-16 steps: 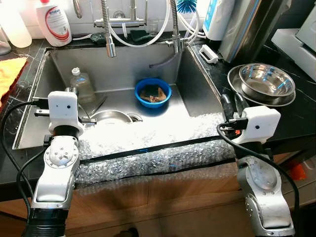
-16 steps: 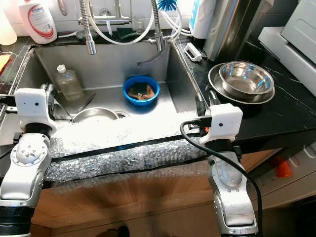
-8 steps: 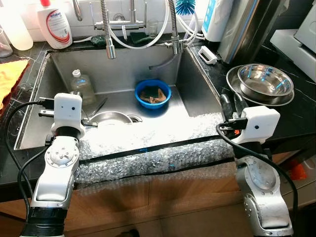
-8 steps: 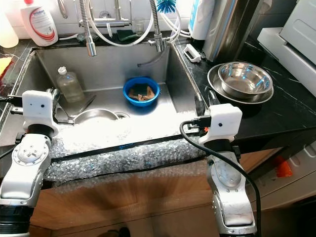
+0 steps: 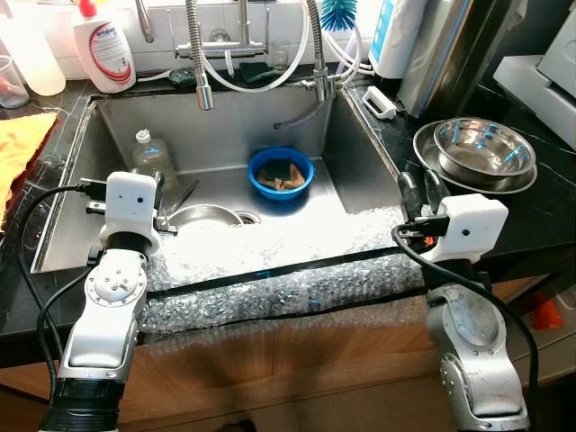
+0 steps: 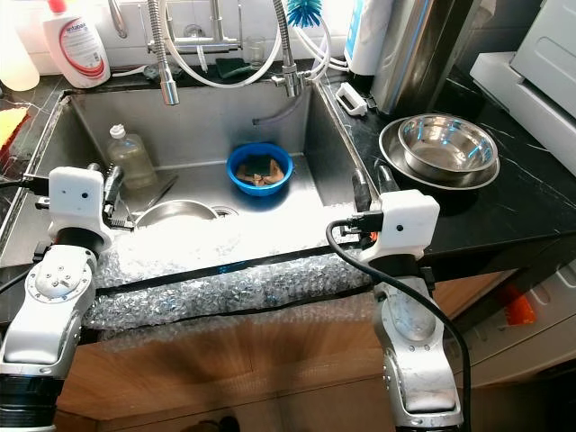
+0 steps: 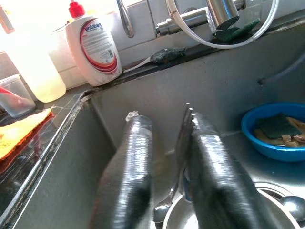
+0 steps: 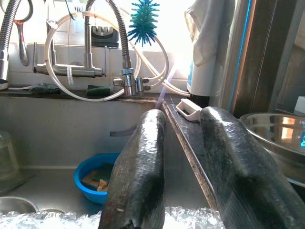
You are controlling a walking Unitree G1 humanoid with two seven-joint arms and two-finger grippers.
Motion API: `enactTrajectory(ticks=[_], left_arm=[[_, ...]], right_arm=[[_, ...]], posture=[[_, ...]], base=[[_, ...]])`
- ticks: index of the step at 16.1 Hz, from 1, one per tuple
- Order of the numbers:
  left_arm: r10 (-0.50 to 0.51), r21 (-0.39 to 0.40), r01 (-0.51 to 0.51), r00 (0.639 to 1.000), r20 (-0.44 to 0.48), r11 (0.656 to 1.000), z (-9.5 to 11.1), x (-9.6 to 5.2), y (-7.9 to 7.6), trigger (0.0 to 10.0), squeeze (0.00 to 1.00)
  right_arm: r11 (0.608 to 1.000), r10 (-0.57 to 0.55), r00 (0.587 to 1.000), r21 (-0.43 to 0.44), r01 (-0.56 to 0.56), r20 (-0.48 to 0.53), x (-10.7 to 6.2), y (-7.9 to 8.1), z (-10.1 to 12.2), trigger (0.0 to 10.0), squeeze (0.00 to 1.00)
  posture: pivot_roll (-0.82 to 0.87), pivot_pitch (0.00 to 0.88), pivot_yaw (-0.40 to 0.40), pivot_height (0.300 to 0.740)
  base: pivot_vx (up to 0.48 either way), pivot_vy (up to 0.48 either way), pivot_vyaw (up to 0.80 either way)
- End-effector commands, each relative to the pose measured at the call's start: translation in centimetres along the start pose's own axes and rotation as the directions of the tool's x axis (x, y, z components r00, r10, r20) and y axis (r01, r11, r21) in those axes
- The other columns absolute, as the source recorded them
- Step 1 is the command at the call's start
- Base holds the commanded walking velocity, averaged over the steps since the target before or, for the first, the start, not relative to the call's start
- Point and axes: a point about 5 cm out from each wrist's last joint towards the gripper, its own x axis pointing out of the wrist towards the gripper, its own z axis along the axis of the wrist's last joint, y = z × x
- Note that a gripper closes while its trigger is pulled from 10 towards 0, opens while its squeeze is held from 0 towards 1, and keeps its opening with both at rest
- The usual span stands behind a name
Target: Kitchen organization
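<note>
My left gripper (image 5: 160, 191) hovers over the left part of the steel sink (image 5: 360, 157), open. In the left wrist view a fork (image 7: 185, 131) stands up close against one of its fingers (image 7: 212, 167); it rises from a steel bowl (image 5: 202, 216) on the sink floor. A blue bowl (image 5: 280, 171) with a sponge and scraps sits mid-sink. A clear plastic bottle (image 5: 148, 153) stands at the sink's left wall. My right gripper (image 5: 414, 191) is open at the sink's right rim, nothing between its fingers (image 8: 143, 167).
Bubble wrap (image 5: 270, 274) covers the sink's front edge. Nested steel bowls (image 5: 481, 148) rest on the black counter at right. A detergent bottle (image 5: 106, 45) and faucets (image 5: 198, 54) stand behind the sink. A yellow cloth (image 5: 18, 148) lies at left.
My left gripper has edged to the right, nearer the steel bowl and the fork. The right arm has barely moved. The view has shifted slightly.
</note>
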Motion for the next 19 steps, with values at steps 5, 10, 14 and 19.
enactTrajectory(ticks=[5, 10, 14, 19], left_arm=[[-0.030, -0.008, 0.031, 0.999, 0.014, 1.000, 0.4, 0.1, -0.5, 10.0, 1.00], [-0.029, -0.015, 0.030, 0.999, 0.029, 0.999, 0.8, 0.2, -0.4, 10.0, 0.72], [0.011, -0.005, -0.010, 0.984, 0.176, 1.000, 4.2, 0.3, 2.5, 10.0, 0.00], [0.030, 0.115, -0.054, 0.979, 0.201, 0.992, 5.4, -3.2, 6.6, 10.0, 0.00]], right_arm=[[1.000, -0.026, 1.000, 0.005, 0.026, -0.006, 0.1, -0.3, -0.2, 10.0, 0.00], [1.000, -0.026, 1.000, 0.015, 0.026, -0.006, 0.3, -0.1, -0.2, 10.0, 0.00], [0.999, -0.040, 0.999, 0.021, 0.040, -0.001, 0.5, -0.3, -0.1, 10.0, 0.00], [0.999, -0.050, 0.999, 0.016, 0.050, 0.004, 0.4, -0.7, 0.0, 10.0, 0.00]], posture=[[0.07, 0.125, -0.013, 0.740], [0.08, 0.129, -0.013, 0.740], [0.08, 0.130, -0.010, 0.740], [0.07, 0.135, -0.010, 0.740]], base=[[0.000, 0.000, 0.00], [0.000, 0.000, 0.00], [0.000, 0.000, 0.00], [0.000, 0.000, 0.00]])
